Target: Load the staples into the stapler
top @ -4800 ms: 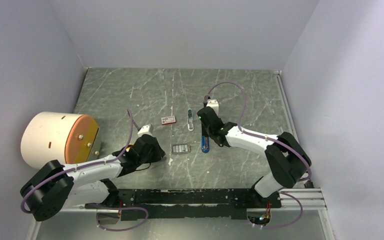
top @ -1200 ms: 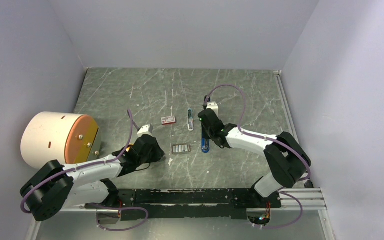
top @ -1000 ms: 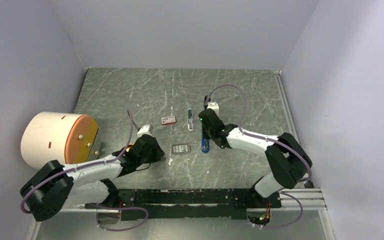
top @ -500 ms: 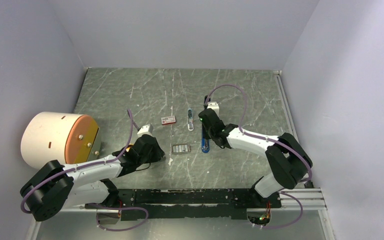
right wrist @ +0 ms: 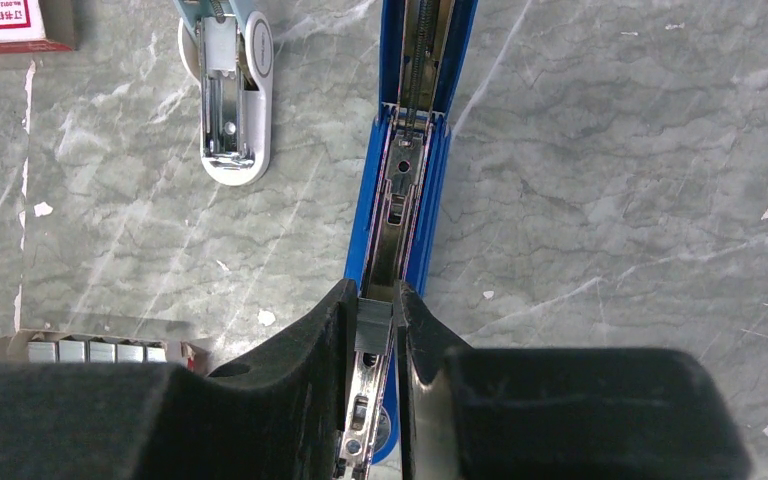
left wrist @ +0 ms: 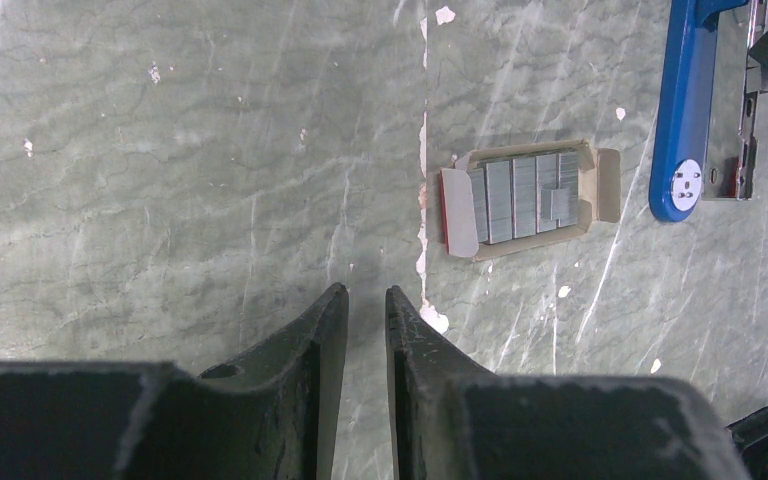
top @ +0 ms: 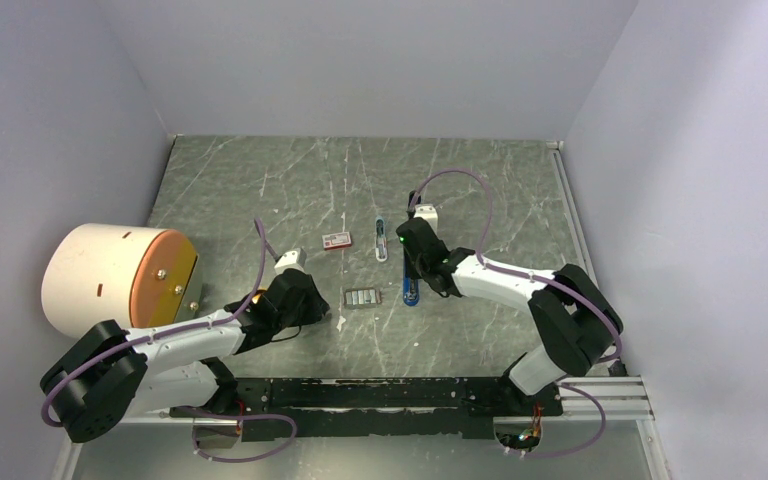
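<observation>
1. Jaws of the left gripper (left wrist: 363,300) stand only a narrow slit apart with nothing between them; bare table (top: 290,180) shows through the gap. This gripper hangs low over the table, close to the near edge and to the left of the task's things.
2. Just beyond those fingertips and a little to the right lie the other staples (left wrist: 522,197). They are grey metal strips packed side by side in a small open cardboard tray (left wrist: 608,185) that rests flat on the table. Neither gripper touches them.
3. The stapler (right wrist: 405,170) lies just right of the tray without touching it, running lengthwise away from the arms. It is opened up, with its blue body flat on the table and its metal channel and spring facing upward.
4. The right gripper (right wrist: 377,300) sits over the stapler's near end. Its jaws are drawn in close on the metal rail there, with a small grey block of staples between the fingers.
5. Off to the left, at about the same depth, a large cream cylinder with an orange face (top: 100,275) stands well apart from everything else.
6. Farther out, a pale blue-grey piece (right wrist: 230,110) lies metal side up, left of the stapler's far half and apart from it.
7. A red-and-white box (right wrist: 10,22) lies farther left at a similar depth.
</observation>
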Robot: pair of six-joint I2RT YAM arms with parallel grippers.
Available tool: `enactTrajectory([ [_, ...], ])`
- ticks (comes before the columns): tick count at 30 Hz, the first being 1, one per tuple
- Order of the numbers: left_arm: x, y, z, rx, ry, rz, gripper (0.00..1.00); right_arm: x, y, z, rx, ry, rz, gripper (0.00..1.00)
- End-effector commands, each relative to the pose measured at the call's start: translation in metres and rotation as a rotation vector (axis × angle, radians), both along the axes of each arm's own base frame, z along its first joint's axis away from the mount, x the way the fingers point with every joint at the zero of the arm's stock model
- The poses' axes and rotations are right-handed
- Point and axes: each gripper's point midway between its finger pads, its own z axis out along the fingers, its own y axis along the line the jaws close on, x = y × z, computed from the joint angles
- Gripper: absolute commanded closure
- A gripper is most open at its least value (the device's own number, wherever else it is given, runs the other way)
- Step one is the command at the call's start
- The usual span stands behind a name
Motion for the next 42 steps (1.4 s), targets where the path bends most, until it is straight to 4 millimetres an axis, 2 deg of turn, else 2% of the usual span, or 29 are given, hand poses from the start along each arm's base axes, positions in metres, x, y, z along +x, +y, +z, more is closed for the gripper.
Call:
enactTrajectory([
  [1,0.006,0.001,0.005,-0.005,-0.018,0.024,0.74,-0.001,-0.006,-0.010,-0.014,0.013,-0.019,0.77],
  [17,0.006,0.001,0.003,-0.002,-0.016,0.024,0.74,-0.002,-0.006,-0.008,-0.007,0.016,-0.022,0.73],
  [33,0.006,0.002,0.003,-0.001,-0.016,0.025,0.74,0.001,-0.003,0.008,0.020,-0.009,-0.021,0.69],
  [42,0.006,0.001,0.004,-0.003,-0.018,0.025,0.74,0.001,0.001,0.012,0.024,-0.015,-0.002,0.73],
])
